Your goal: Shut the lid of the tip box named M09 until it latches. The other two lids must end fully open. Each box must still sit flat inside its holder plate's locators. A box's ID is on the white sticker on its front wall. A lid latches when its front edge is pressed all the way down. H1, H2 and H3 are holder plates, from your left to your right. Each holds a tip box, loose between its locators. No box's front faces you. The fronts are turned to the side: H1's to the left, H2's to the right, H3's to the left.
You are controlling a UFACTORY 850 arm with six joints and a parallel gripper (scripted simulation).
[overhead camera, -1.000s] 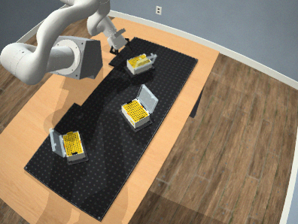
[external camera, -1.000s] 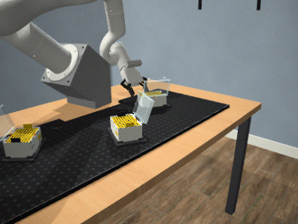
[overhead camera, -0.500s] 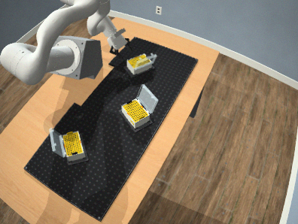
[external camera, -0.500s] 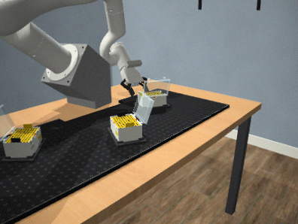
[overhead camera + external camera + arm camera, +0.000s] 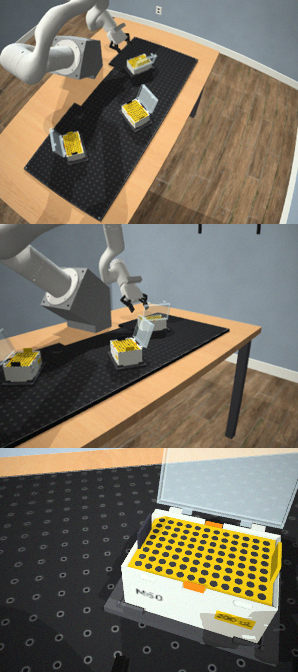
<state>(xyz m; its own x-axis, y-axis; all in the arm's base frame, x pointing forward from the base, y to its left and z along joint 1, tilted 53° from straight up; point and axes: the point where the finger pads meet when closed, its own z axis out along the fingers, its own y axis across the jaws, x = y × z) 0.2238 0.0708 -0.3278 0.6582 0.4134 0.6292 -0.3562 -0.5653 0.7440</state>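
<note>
The middle white tip box with a yellow perforated rack is sitting on its dark holder plate, and its clear hinged lid is standing open. To the left of this middle box, another white tip box with a yellow rack is resting on a dark holder plate; its clear lid is also standing open. Its white sticker is showing blurred lettering that begins with M and ends in 0, so this is not reading as M09. To the right of the middle box, a third white tip box with a yellow rack is sitting with its clear lid raised. M09 is therefore being either the middle box or the one to its right; which one, I cannot tell.

The black-fingered gripper is hovering to the left of the middle box, beyond the left-hand box and apart from it. Its jaws are standing wide apart, gripping nothing. A black fingertip is showing at the wrist view's bottom edge. All three boxes are standing over a black dotted mat.
</note>
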